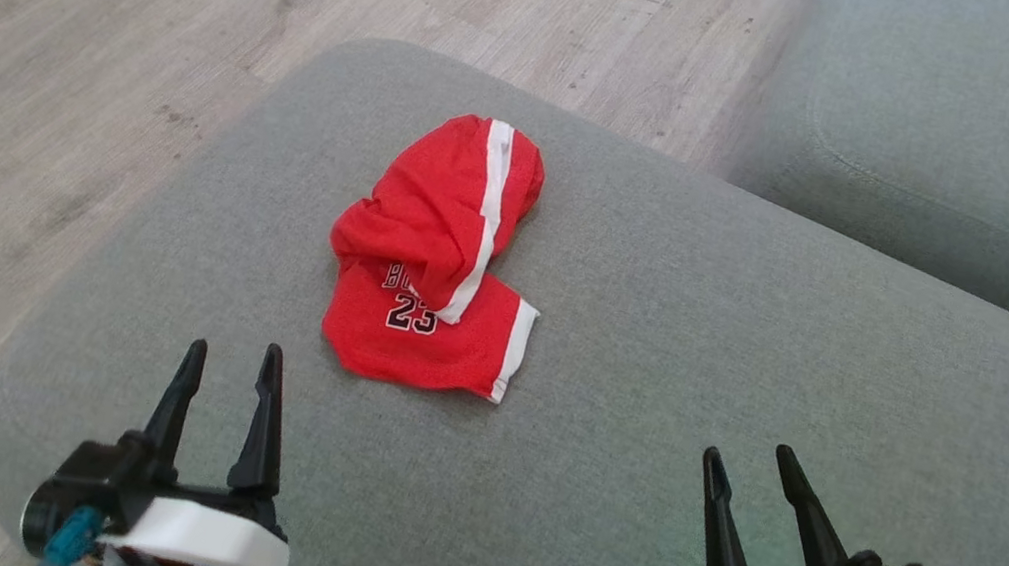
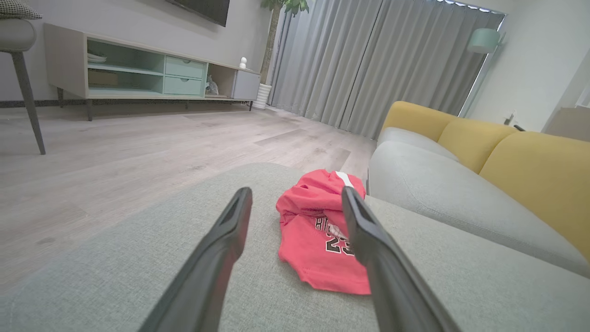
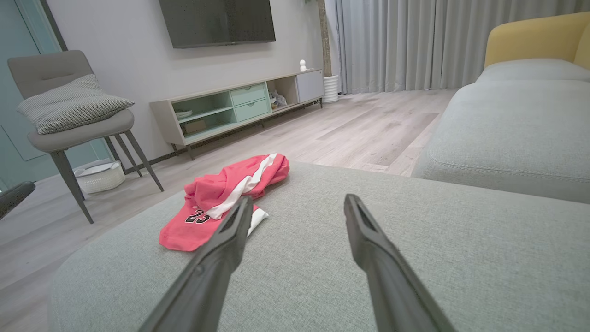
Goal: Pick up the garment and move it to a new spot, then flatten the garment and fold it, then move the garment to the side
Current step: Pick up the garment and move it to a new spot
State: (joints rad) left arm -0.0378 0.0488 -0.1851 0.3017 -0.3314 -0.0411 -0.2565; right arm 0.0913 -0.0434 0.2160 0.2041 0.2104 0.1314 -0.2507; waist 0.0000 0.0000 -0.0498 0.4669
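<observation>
Red garment (image 1: 438, 257) lying crumpled mid grey sofa cushion (image 1: 758, 343), untouched. Nearer robot, left tool (image 1: 236, 348) and right tool (image 1: 747, 452) hovering apart from cloth, both released, gripping nothing. Judging first pick-up pending. Next move calling for reaching forward, pinching raised fold.

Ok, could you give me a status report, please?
Left gripper open, right gripper open, both empty. Crumpled red white-striped garment untouched on grey fabric cushion. Nothing blocking.
</observation>
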